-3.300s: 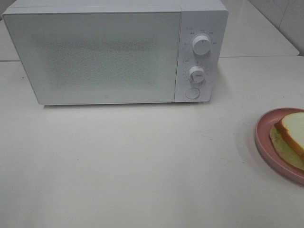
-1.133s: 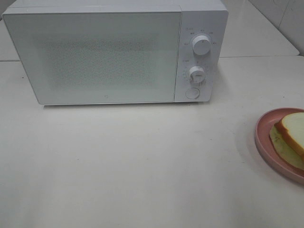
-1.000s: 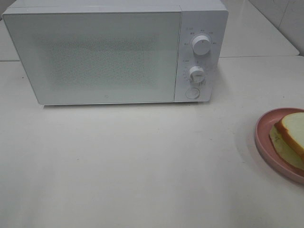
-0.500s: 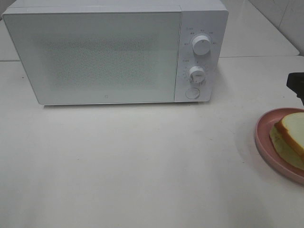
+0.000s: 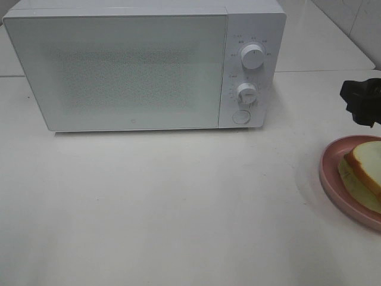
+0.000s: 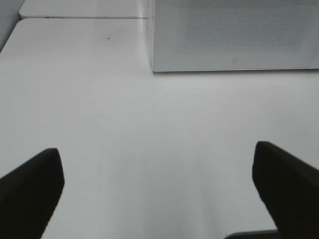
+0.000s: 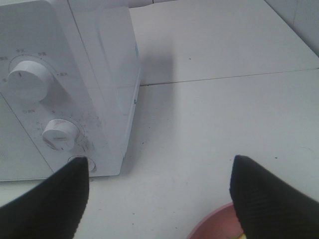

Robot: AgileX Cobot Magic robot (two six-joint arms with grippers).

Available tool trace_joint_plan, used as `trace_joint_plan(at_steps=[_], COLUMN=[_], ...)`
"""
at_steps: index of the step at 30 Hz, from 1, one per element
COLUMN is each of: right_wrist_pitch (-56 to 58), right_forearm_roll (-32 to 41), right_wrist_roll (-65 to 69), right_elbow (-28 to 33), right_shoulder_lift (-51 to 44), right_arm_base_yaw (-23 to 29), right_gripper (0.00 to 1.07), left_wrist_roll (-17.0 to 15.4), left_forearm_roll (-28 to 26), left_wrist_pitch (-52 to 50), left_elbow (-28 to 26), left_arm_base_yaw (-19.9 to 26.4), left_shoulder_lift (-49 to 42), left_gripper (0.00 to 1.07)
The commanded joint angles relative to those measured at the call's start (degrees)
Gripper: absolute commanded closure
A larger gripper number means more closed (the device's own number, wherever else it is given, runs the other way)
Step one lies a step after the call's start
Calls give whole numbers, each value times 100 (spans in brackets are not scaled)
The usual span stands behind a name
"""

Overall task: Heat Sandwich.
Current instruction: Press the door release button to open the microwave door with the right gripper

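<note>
Writing: I see small printed marks around the upper knob (image 5: 252, 56) and the lower knob (image 5: 246, 93) of the microwave (image 5: 119, 71), but they are too small for me to read. I find no brand name.
Door: closed, with a tiny mark low on its middle that I cannot make out.
Sandwich (image 5: 364, 170): it lies on the pink plate (image 5: 331, 179) at the right edge of the table (image 5: 178, 208), well apart from the microwave and partly cut by the frame.
Right gripper (image 7: 159, 160): fingers spread wide, holding nothing.
Left gripper (image 6: 157, 148): fingers spread wide, with only bare table between them.
High camera only: the whole microwave front, the sandwich, and the right gripper as a dark shape just behind the plate. The left gripper is out of this view.
Right wrist camera only: the side wall of the microwave, the knobs from close, and only a piece of the plate rim.
Left wrist camera only: the lower left corner of the door and the table in front of it.
</note>
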Motion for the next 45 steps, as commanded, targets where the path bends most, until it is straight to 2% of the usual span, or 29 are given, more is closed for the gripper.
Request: trace_joint_plan(at_steps=[1, 3, 5, 6, 7, 9, 12, 16, 19, 21, 29, 35, 45], right_wrist_pitch=[-441, -796, -1049, -1049, -1295, -1564, -1908, -2693, -2756, -2779, -2796, -2510, -2469], right_forearm_roll=[544, 1180, 1541, 1541, 1891, 2212, 2492, 3077, 3260, 3478, 3902, 4011, 4005], right_wrist_roll=[-533, -1134, -1507, -1507, -1782, -1942, -2034, -2040, -2028, -2028, -2028, -2028, -1490], right_elbow=[74, 143, 149, 149, 149, 149, 149, 120, 40, -103, -516, -882, -900], right_shoulder_lift=[178, 464, 688, 688, 882, 1077, 1289, 1885, 2074, 2418, 3042, 3323, 3323], right_arm_base_yaw=[281, 791, 1180, 1180, 1501, 1770, 2034, 2716, 2922, 3237, 3696, 3701, 3701], right_gripper=[32, 32, 32, 32, 32, 32, 32, 32, 32, 32, 32, 32, 32], left_wrist_roll=[6, 6, 6, 6, 6, 6, 6, 6, 6, 6, 6, 6, 0], left_forearm_roll=[-40, -40, -40, -40, -40, -40, -40, -40, -40, -40, -40, -40, -40], left_wrist_pitch=[-52, -52, -52, -52, -52, -52, -52, -52, -52, -52, -52, -52, -52], left_elbow=[23, 23, 23, 23, 23, 23, 23, 23, 23, 23, 23, 23, 23], left_arm_base_yaw=[29, 29, 29, 29, 29, 29, 29, 29, 29, 29, 29, 29, 29], left_shoulder_lift=[-143, -143, -143, -143, -143, -143, -143, -143, -143, -143, -143, -143, -143], left_gripper=[10, 10, 10, 10, 10, 10, 10, 10, 10, 10, 10, 10, 10])
